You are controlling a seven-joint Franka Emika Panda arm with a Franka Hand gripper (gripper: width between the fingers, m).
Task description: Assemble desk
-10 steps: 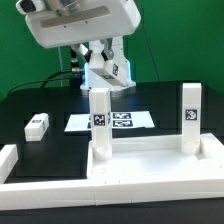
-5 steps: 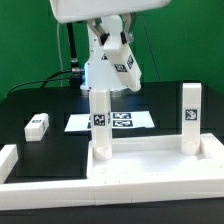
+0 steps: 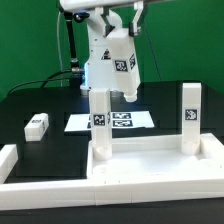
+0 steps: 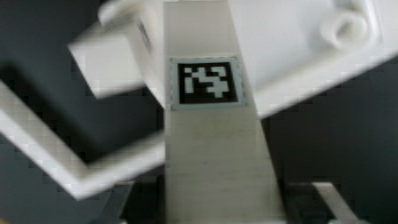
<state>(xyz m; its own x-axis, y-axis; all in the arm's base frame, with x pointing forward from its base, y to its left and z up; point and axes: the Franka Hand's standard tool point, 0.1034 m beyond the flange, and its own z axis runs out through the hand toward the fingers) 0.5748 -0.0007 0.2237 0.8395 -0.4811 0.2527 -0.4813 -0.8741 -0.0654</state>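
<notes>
Fingers (image 3: 135, 20) clamped on the top end of the held leg (image 3: 123, 65). The leg hangs tilted below them, clear of everything (its tag reads sharp in the wrist view, the rest is blurred).

Tabletop (image 3: 150, 160) sits on the counter (image 3: 60, 105), well below the fingers.

First upright leg (image 3: 100, 120) stands in the tabletop to the exterior view's left of the held leg's lower end, not touching it. Second upright leg (image 3: 190, 115) stands further toward the exterior view's right.

Loose leg (image 3: 37, 125) lies flat on the counter, below the fingers and off to the exterior view's left.
</notes>
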